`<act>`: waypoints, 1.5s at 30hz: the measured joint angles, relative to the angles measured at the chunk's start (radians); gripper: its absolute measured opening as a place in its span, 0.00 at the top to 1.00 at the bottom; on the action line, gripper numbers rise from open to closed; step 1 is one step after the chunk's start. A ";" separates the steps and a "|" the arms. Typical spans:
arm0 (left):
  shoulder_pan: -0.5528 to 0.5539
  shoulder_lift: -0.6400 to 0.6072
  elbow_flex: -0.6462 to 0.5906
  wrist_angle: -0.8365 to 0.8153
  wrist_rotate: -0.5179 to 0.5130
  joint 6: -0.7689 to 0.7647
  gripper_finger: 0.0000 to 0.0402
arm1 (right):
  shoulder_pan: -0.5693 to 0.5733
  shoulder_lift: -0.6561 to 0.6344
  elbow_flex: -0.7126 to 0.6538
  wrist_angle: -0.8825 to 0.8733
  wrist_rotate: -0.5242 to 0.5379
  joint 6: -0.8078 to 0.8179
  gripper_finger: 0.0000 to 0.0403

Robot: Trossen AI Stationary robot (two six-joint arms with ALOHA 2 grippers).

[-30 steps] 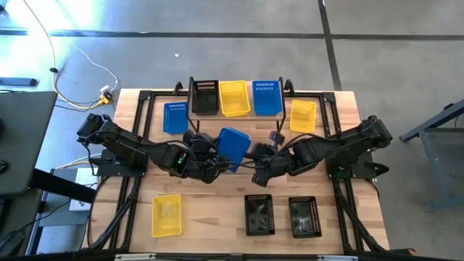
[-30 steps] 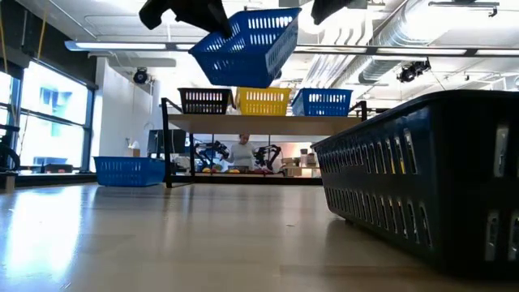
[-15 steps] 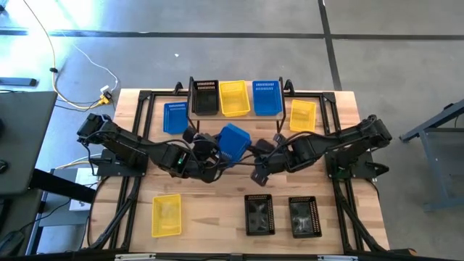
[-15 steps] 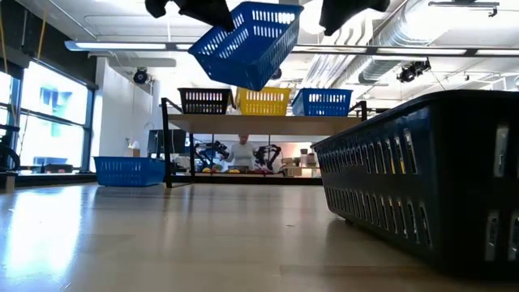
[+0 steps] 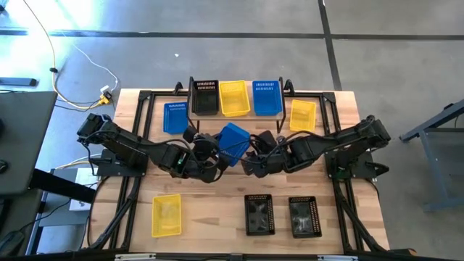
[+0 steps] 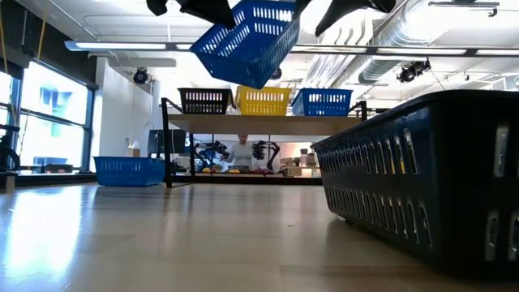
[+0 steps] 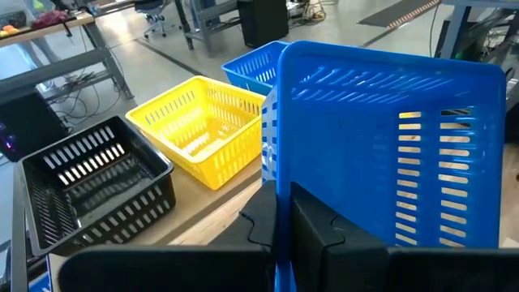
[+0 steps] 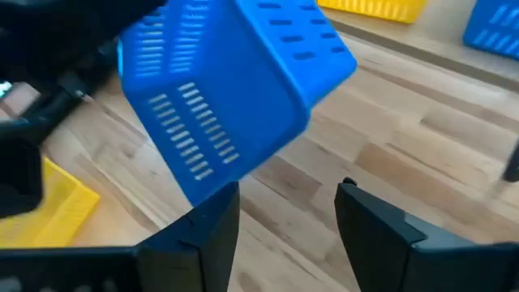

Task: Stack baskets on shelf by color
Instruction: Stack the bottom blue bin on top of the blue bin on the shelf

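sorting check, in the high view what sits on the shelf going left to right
black mesh plastic basket → yellow mesh plastic basket → blue mesh plastic basket, side by side on the small wooden shelf.

Blue basket [image 5: 233, 142] tilted in the air, clamped in the left gripper [image 5: 212, 154].
Black, yellow and blue baskets sit on the shelf [image 5: 235, 114] just beyond the gripper.

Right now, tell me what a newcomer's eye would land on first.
A blue basket hangs tilted in the air at mid-table, pinched at its rim by the left gripper, with the open right gripper close beside it. Behind it, the shelf carries a black basket, a yellow one and a blue one in a row.
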 joint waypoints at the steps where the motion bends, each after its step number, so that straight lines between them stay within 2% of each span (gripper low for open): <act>1: 0.000 0.000 0.000 0.002 0.000 0.000 0.99 | 0.000 0.002 0.000 0.015 0.000 0.011 0.54; 7: 0.000 0.000 0.000 0.039 0.000 0.000 0.99 | 0.000 0.017 0.000 0.078 0.002 0.060 0.57; 13: 0.000 0.000 0.000 0.084 0.005 0.000 0.99 | -0.011 0.035 0.000 0.060 -0.007 0.093 0.60; 17: 0.000 0.000 0.000 0.103 0.012 0.000 0.99 | -0.018 0.038 0.000 0.056 0.027 0.098 0.64; 21: 0.000 0.000 0.000 0.104 0.012 0.000 0.99 | -0.023 0.038 0.000 0.056 0.065 0.092 0.73; 27: 0.003 0.000 0.000 0.108 0.013 0.000 0.99 | -0.023 0.038 0.000 0.050 0.076 0.036 0.95; 29: 0.007 0.000 0.000 0.110 0.017 0.011 0.98 | -0.024 0.038 0.000 0.047 0.084 0.016 0.98; 32: 0.008 0.000 0.000 0.110 0.037 0.021 0.94 | -0.030 0.038 0.000 0.043 0.080 0.009 0.96; 35: 0.007 0.000 0.000 0.108 0.059 0.063 0.90 | -0.037 0.038 0.000 0.039 0.082 -0.016 0.97; 45: 0.007 0.000 0.000 0.109 0.149 0.140 0.69 | -0.075 0.036 0.034 -0.048 0.079 -0.109 1.00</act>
